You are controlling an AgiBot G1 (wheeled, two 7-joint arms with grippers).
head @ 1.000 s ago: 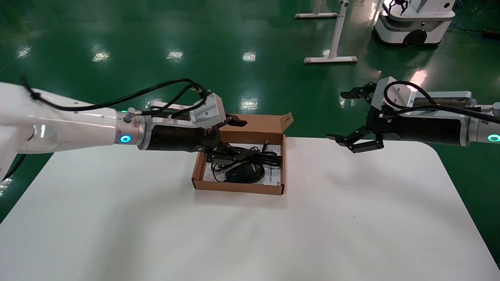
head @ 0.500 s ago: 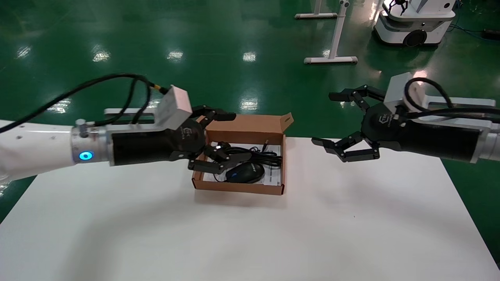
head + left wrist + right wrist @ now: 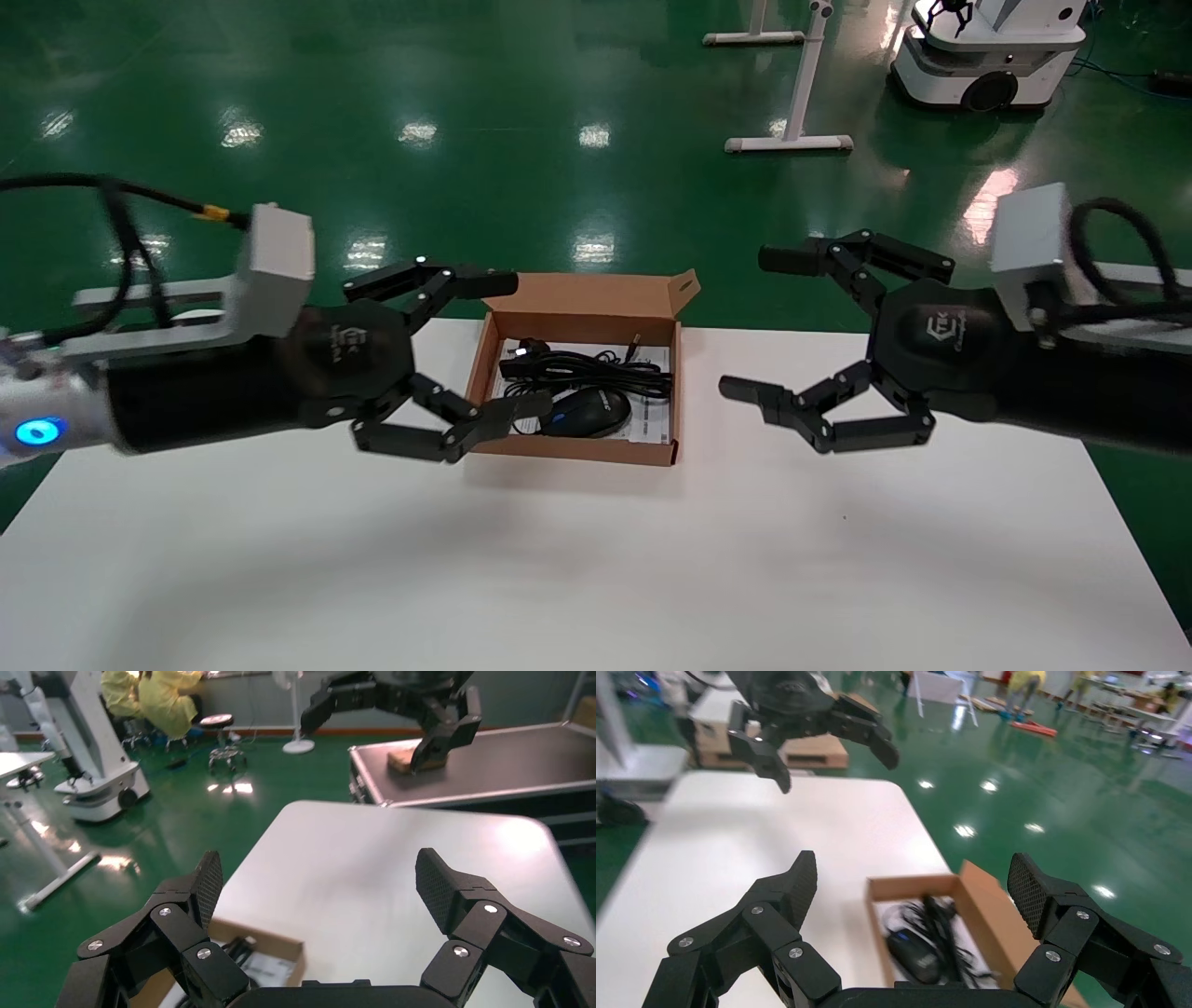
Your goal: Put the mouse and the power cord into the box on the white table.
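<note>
The box sits on the white table between the two claws. The left claw, fingers spread wide and holding nothing, hovers at the box's 9 o'clock edge; the right claw, also apart and empty, hangs at its 3 o'clock, a little off. Inside the box lie the mouse toward 6 o'clock and the power cord toward 12.

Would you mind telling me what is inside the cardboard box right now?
Inside the box lie the mouse, nearer the front wall, and the coiled power cord behind it, both on a white printed sheet. The front wall hides the sheet's near edge; neither gripper is in the box.
</note>
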